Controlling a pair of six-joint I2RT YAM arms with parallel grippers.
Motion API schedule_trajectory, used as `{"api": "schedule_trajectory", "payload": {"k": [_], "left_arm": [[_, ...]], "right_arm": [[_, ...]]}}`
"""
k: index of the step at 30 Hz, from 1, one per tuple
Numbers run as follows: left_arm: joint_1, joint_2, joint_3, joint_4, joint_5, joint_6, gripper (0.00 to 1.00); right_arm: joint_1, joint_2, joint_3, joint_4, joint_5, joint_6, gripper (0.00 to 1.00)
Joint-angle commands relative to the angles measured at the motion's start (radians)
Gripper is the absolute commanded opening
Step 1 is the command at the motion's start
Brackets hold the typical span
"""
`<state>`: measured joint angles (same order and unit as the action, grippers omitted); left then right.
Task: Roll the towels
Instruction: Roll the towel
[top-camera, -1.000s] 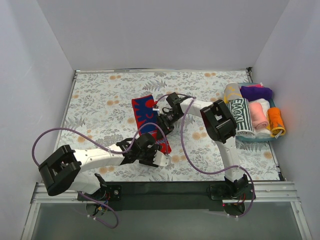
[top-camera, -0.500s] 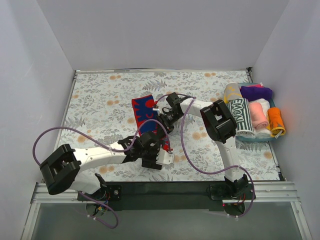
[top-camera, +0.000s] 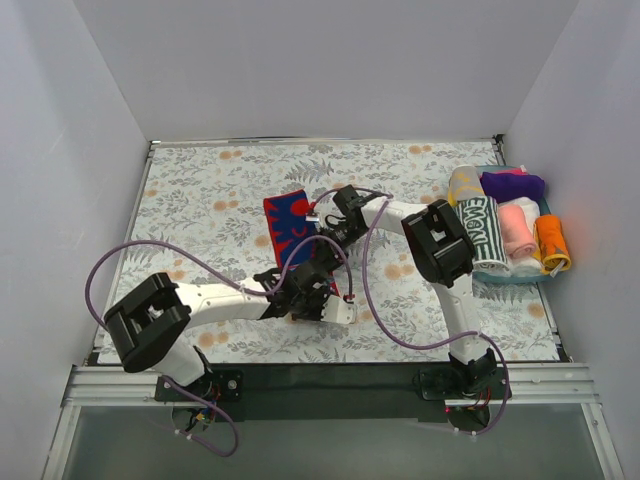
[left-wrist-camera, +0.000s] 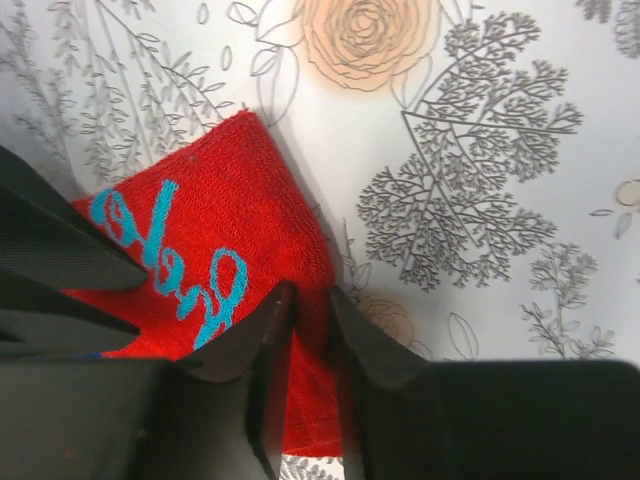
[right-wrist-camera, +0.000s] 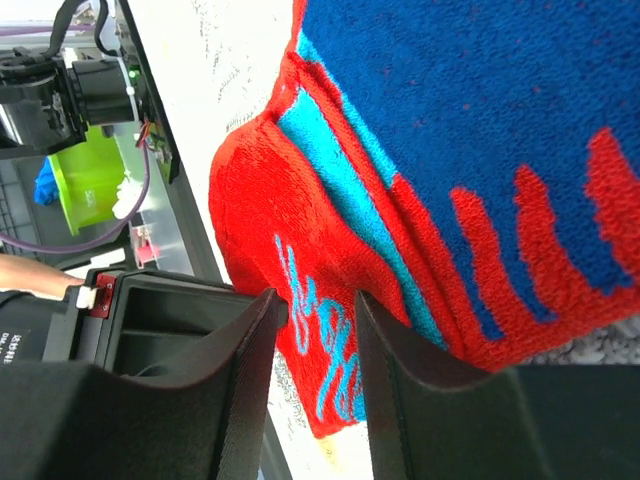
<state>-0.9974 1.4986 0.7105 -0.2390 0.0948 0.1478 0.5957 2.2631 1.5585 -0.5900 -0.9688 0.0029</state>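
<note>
The red and teal-blue towel lies partly spread in the middle of the table, its near end bunched between the two grippers. My left gripper is at the towel's near corner. In the left wrist view my jaws are nearly closed with the red towel edge pinched between them. My right gripper is at the towel's right edge. In its wrist view the parted jaws stand around a red fold with teal script. A salmon-pink roll lies in the basket.
A teal basket at the right edge holds several rolled towels: green-and-white, purple, orange. The flower-and-fern covering spreads over the table. White walls stand on three sides. Purple cables loop beside both arms.
My left arm has moved slightly, keeping its gripper at the towel's near corner. My right gripper has stayed at the towel's right edge.
</note>
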Motion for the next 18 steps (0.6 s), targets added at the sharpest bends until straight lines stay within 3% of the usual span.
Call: {"api": "schedule_trajectory", "payload": {"k": [1, 7, 10, 18], "left_arm": [[0.028, 0.014, 0.058, -0.186, 0.164, 0.009, 0.16], [0.126, 0.038, 0.121, -0.374, 0.46, 0.027, 0.03], [0.229, 0.123, 0.19, -0.463, 0.627, 0.078, 0.02], [0.43, 0.432, 0.459, -0.801, 0.919, 0.261, 0.01]], "right_arm": [[-0.028, -0.087, -0.035, 0.018, 0.114, -0.044, 0.4], [-0.216, -0.294, -0.02, -0.027, 0.111, -0.09, 0.59], [-0.29, -0.413, -0.037, -0.051, 0.119, -0.158, 0.64], [-0.277, -0.805, -0.302, -0.053, 0.223, -0.398, 0.7]]}}
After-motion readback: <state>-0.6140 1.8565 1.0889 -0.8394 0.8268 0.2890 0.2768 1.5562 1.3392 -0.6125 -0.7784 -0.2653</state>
